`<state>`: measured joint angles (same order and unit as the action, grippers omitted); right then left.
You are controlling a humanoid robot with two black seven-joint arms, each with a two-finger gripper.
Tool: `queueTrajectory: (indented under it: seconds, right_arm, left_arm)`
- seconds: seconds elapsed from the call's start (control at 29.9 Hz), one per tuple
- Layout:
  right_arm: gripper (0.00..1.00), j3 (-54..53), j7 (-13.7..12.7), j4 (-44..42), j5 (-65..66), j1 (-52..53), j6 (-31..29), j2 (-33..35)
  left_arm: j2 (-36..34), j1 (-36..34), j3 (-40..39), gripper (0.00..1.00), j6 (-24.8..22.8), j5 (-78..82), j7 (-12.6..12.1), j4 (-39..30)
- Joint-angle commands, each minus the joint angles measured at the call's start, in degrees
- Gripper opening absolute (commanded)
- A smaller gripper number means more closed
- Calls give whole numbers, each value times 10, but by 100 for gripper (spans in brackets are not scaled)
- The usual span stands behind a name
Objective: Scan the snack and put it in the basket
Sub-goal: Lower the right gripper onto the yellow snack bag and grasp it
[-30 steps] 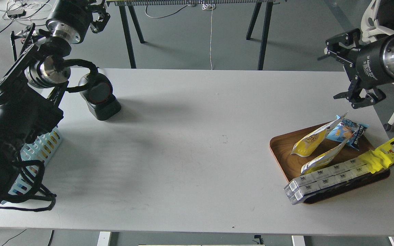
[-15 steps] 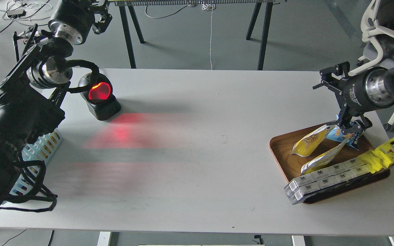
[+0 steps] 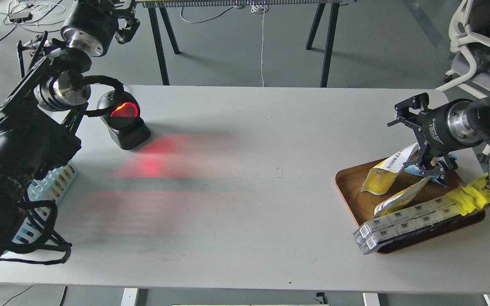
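Note:
The snack, a yellow-and-white pouch (image 3: 382, 173), leans in the brown wooden tray (image 3: 348, 187) at the right, its white printed top edge bent upward. My right gripper (image 3: 417, 138) is open right over that top edge, with the lower finger (image 3: 431, 168) at the pouch; whether it touches is unclear. The light blue basket (image 3: 63, 177) stands at the table's left edge, mostly hidden behind my left arm. My left gripper (image 3: 123, 23) is raised at the far left, dark and partly cut off by the view's top edge.
A black scanner (image 3: 123, 123) glows red at the back left and throws red light on the table. The tray also holds a second yellow pouch (image 3: 398, 199), a long yellow strip pack (image 3: 481, 191), clear-wrapped white boxes (image 3: 402, 223) and a mostly hidden blue packet (image 3: 449, 177).
My right gripper has come down and left from above the table's edge to the pouch in the tray. The pouch's top edge has bent up. The scanner's red light has come on.

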<state>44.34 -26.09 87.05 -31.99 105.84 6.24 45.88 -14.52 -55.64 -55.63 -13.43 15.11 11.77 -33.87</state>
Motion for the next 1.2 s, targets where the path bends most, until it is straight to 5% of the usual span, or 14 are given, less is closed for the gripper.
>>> queueTrajectory:
  seconds: [0.0,1.17]
  right_arm:
    - [84,-1,0,0,0,8,-2,5]
    - [85,-7,-19,23,61,29,-28,101]
  left_arm:
    - [-1,-1,0,100,1,0,0,0]
    - [-2,1,1,100,2,0,0,-1]
